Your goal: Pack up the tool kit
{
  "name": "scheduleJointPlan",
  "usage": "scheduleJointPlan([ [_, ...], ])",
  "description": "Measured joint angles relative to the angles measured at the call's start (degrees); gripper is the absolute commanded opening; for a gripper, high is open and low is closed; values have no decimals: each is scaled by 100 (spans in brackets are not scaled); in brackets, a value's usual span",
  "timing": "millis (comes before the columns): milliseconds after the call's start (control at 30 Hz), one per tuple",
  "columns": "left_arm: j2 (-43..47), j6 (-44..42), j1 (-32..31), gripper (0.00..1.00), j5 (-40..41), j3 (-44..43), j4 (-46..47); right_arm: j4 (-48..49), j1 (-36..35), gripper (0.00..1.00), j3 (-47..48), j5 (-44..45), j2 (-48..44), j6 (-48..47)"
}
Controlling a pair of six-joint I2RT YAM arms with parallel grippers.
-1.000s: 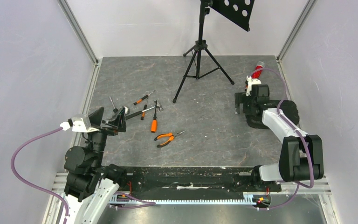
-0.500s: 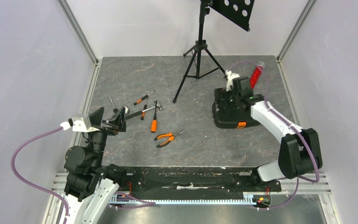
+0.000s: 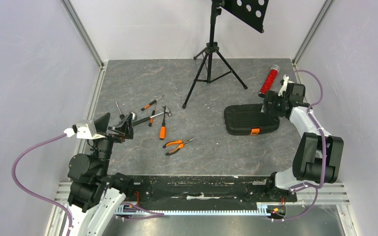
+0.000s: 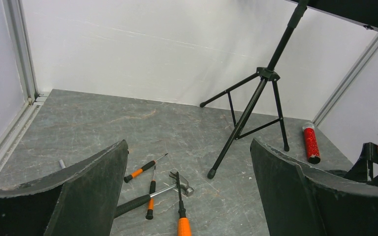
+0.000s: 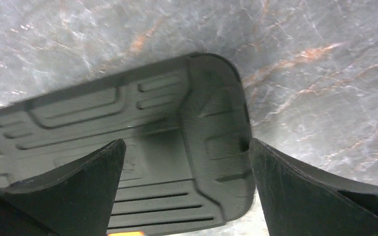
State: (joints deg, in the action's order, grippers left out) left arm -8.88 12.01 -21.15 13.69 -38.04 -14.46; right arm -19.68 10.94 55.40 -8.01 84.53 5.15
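**Case shut at right, tools loose at left**

Top view: the black case (image 3: 248, 119) lies closed right of centre. The right gripper (image 3: 269, 104) is at its far-right end, spread wide and holding nothing. Pliers (image 3: 178, 144), hammer (image 3: 147, 119) and screwdrivers (image 3: 150, 103) lie scattered near the left gripper (image 3: 124, 126).

Left wrist: jaws wide apart and empty, hammer and screwdrivers ahead.

Right wrist: jaws wide apart above the case's ribbed lid.

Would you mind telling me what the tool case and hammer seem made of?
The tool case: probably moulded plastic, matte black, given its ribbed, rounded lid. The hammer: glossy silvery head and shaft suggest polished metal; the dark grip could be rubber or plastic.
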Motion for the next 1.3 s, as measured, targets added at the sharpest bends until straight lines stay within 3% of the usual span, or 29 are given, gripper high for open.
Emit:
scheduleJointPlan([
  [200,0,0,0,100,-2,4,0,616,109,98,-822,-723,-140,151],
  [400,-96,0,0,100,-24,46,2,1239,-251,98,-2293,-1552,-1637,802],
  [567,-391,4,0,100,-114,79,11,953,-1255,98,-3147,-2002,-3032,1353],
  [700,-778,96,0,100,-365,76,24,393,-1541,98,-3115,-1906,-3438,1259],
  [833,-1401,529,0,100,-804,24,-44,-33,-1545,98,-2527,-1510,-3152,822],
  [1100,-3429,2247,-59,100,-2531,-66,184,289,-1696,98,-848,-1364,-1259,-98],
  [1300,-4868,3034,-728,100,-3034,-57,793,643,-1871,98,-570,-1635,-66,-398],
])
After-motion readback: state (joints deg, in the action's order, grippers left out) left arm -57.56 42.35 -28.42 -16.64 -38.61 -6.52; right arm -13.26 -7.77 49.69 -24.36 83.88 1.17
